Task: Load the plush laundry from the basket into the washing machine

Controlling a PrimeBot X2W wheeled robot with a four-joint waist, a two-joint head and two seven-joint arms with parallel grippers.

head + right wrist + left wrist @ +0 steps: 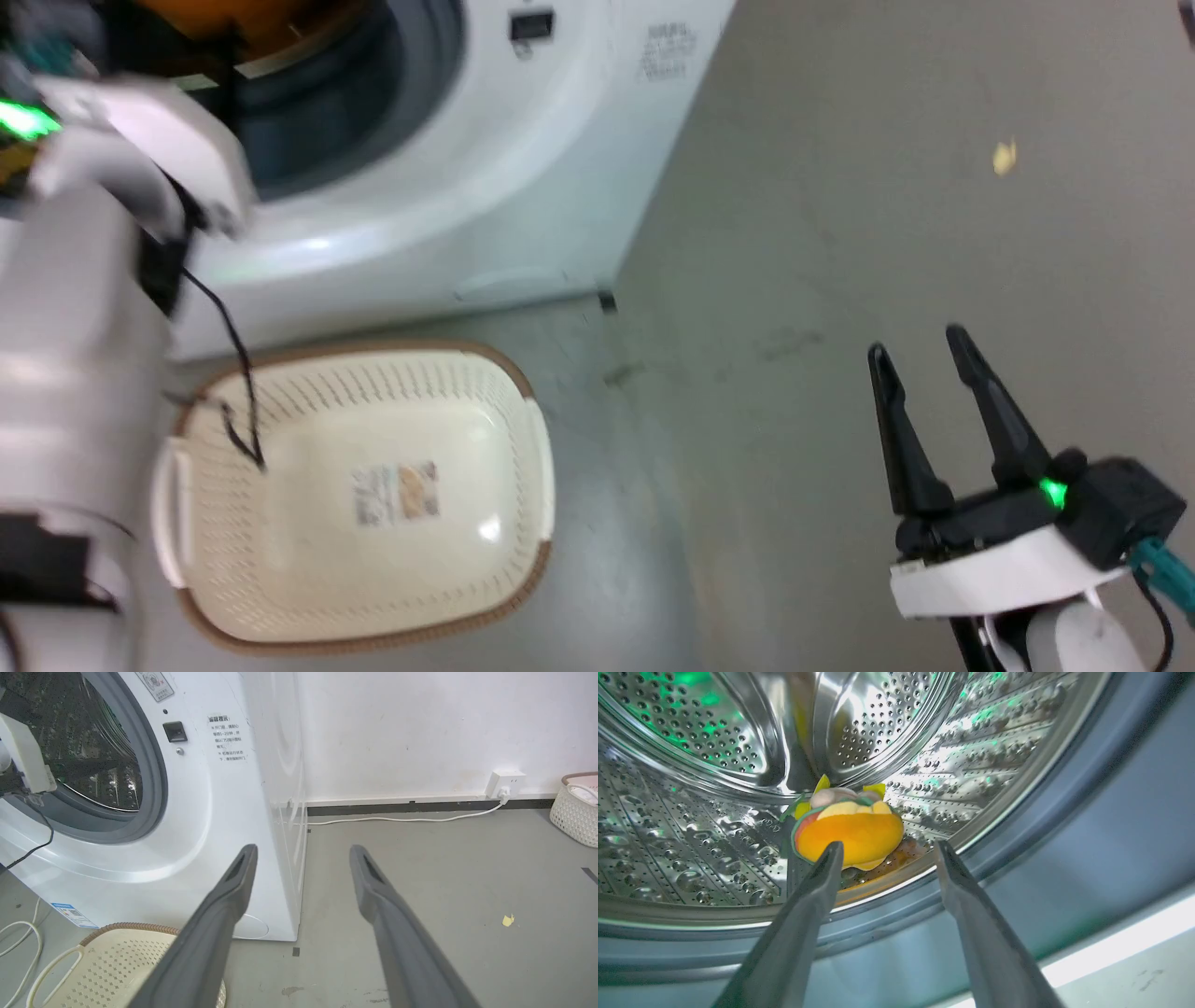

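The plush laundry [850, 830], an orange burger-bodied doll with yellow hair, lies on the steel drum floor inside the washing machine [523, 187], just past the grey rubber ring. My left gripper [887, 851] hangs open at the port, its fingers apart and free of the doll. In the head view the pale left forearm reaches into the port. The cream basket [523, 448] sits on the floor before the washer, with just a sticker on its bottom. My right gripper [920, 350] is open over bare floor to the right.
A dark cable [229, 373] from my left arm dangles over the basket. A second white basket [577, 812] stands by the wall at the far right, next to a wall socket [504, 784] with a white cord. A yellow scrap [1004, 157] lies on the grey floor.
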